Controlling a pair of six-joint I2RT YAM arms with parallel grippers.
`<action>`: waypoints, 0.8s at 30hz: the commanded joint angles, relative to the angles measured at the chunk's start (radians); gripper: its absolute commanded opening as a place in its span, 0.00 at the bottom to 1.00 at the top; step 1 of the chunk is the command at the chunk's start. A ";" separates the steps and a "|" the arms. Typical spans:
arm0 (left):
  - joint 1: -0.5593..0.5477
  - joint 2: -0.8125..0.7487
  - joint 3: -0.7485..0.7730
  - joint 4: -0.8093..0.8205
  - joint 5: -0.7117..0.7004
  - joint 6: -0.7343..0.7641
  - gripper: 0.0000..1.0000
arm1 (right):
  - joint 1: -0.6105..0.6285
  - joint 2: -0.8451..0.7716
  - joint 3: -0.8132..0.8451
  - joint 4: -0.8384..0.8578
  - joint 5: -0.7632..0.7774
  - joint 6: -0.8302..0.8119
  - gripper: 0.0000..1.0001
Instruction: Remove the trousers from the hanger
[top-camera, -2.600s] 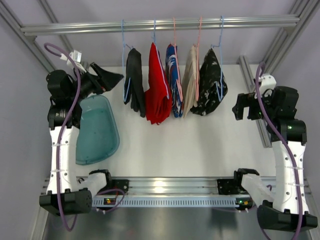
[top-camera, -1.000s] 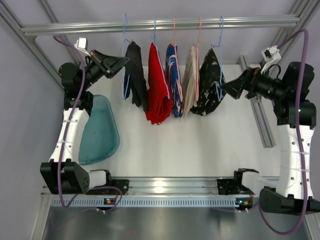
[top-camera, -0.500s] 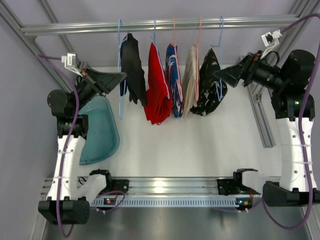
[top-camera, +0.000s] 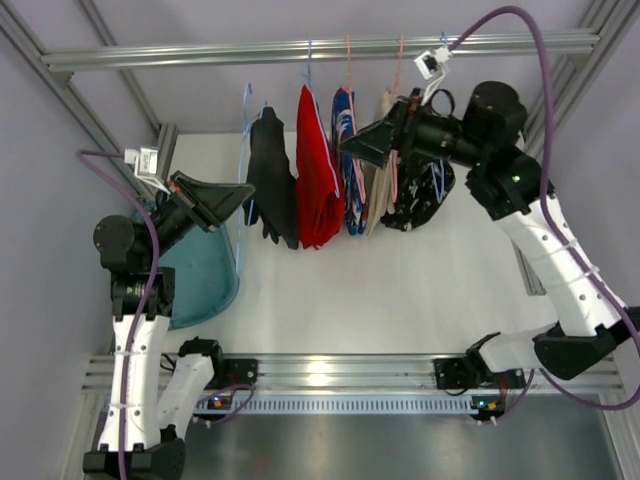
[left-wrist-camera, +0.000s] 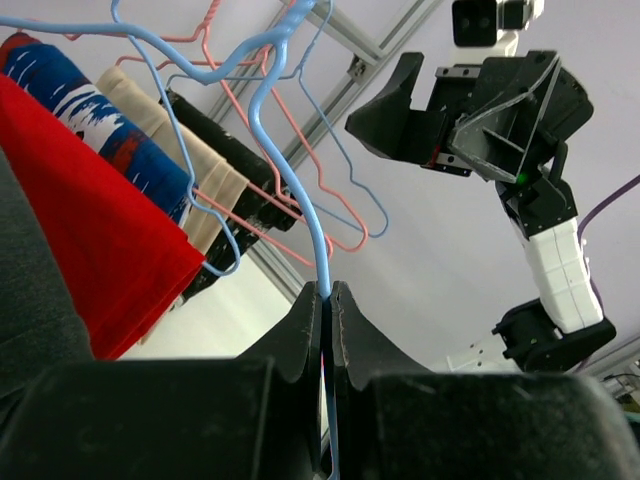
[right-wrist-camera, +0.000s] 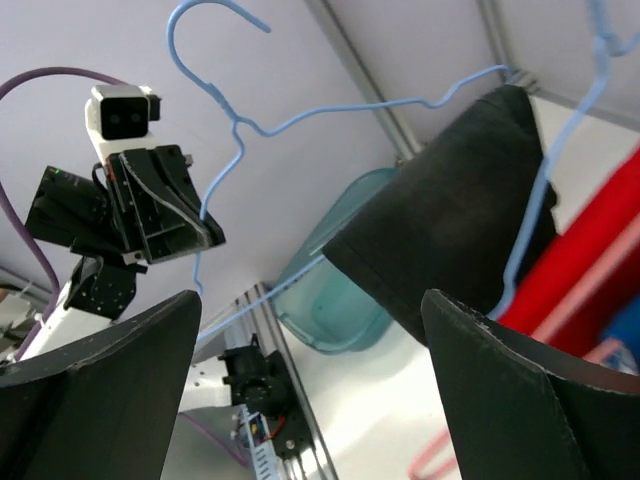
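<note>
The black trousers (top-camera: 270, 175) hang folded over a light blue hanger (top-camera: 246, 120) whose hook sits below the rail (top-camera: 200, 54), free of it. My left gripper (top-camera: 228, 196) is shut on that hanger's wire; in the left wrist view the fingers (left-wrist-camera: 310, 320) pinch the blue wire (left-wrist-camera: 322, 240). The red trousers (top-camera: 318, 165) hang on the rail just right of the black pair. My right gripper (top-camera: 362, 146) is open, above the hanging clothes and pointing left. In the right wrist view the black trousers (right-wrist-camera: 450, 200) lie ahead of its open jaws (right-wrist-camera: 312, 295), untouched.
A blue patterned garment (top-camera: 346, 150), a beige one (top-camera: 381, 140) and a black speckled one (top-camera: 425, 185) hang right of the red pair, under my right arm. A teal bin (top-camera: 200, 275) lies on the white table at left. A metal frame rail (top-camera: 532, 275) runs along the right.
My left gripper has lifted the hanger with the black trousers off the rail and toward the near side. My right arm has swung left over the hanging clothes toward the black trousers.
</note>
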 joint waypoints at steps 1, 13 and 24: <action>-0.004 -0.073 0.050 0.088 -0.042 0.139 0.00 | 0.126 0.041 0.042 0.161 0.118 0.079 0.93; 0.000 -0.111 0.077 -0.012 -0.042 0.191 0.00 | 0.420 0.281 0.223 0.220 0.194 0.142 0.86; 0.006 -0.119 0.118 -0.039 -0.047 0.197 0.00 | 0.516 0.413 0.306 0.206 0.267 0.187 0.76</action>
